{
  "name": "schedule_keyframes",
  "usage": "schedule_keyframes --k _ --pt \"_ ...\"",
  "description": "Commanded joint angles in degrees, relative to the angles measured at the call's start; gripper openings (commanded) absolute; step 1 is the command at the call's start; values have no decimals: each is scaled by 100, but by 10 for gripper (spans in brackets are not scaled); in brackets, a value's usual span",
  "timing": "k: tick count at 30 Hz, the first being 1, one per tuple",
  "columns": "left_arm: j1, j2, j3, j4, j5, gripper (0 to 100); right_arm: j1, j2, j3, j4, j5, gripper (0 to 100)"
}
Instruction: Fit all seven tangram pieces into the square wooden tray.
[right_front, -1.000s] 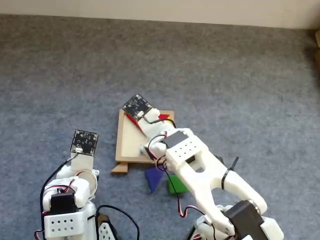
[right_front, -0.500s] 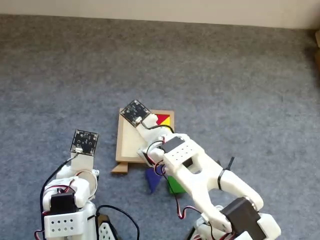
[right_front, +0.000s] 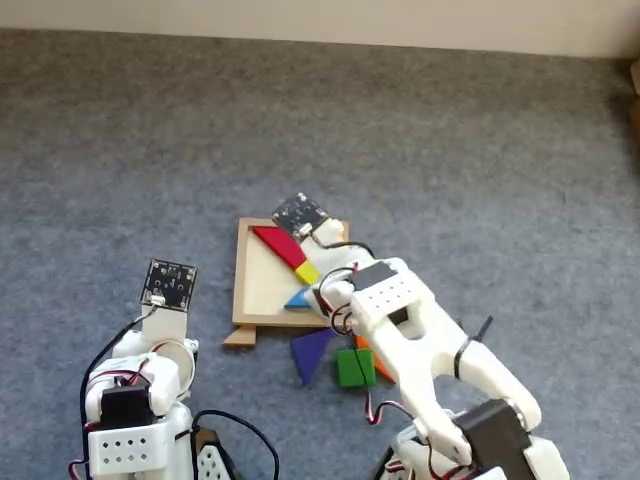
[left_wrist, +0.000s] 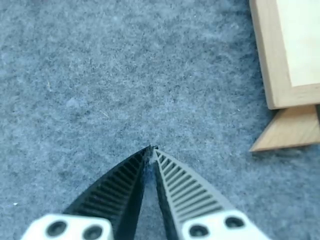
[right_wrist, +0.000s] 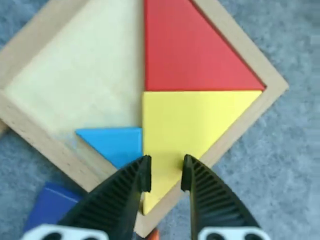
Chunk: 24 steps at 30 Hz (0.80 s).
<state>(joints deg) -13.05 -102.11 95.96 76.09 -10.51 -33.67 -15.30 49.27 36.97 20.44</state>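
Observation:
The square wooden tray (right_front: 256, 290) (right_wrist: 65, 80) lies mid-carpet. Inside it a red triangle (right_front: 279, 245) (right_wrist: 192, 55) and a yellow triangle (right_front: 307, 272) (right_wrist: 185, 125) sit edge to edge, with a small light-blue triangle (right_front: 298, 298) (right_wrist: 112, 142) beside the yellow one. My right gripper (right_wrist: 165, 172) hovers over the yellow triangle's tip, open a little with nothing between its fingers. On the carpet in front of the tray lie a dark blue triangle (right_front: 310, 352) (right_wrist: 47, 205), a green square (right_front: 354, 367) and an orange piece (right_front: 364, 343). My left gripper (left_wrist: 151, 149) is shut over bare carpet.
A plain wooden piece (right_front: 240, 336) (left_wrist: 292, 130) rests on the carpet against the tray's near left corner (left_wrist: 280, 75). The right arm (right_front: 420, 340) spans the tray's near right side. Grey carpet stretches far and right of the tray.
The right arm swung to the right off the tray's middle, uncovering the red, yellow and light-blue pieces lying in it. The left arm has kept still.

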Motion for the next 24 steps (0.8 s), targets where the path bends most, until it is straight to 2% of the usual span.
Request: schedule_keyframes --k 1,8,16,18,24 --pt "-40 -171 119 35 53 8 347 -971 -127 57 -237 112" --pt "-40 -171 119 35 53 8 655 -2440 -66 1200 -985 115" --pt "-40 -171 119 35 53 8 567 -2633 13 2571 -2084 117" --pt "-40 -171 119 35 53 8 382 -2633 242 2721 -2224 117" --pt "-40 -171 119 35 53 8 -760 -2633 1059 2730 -2251 131"
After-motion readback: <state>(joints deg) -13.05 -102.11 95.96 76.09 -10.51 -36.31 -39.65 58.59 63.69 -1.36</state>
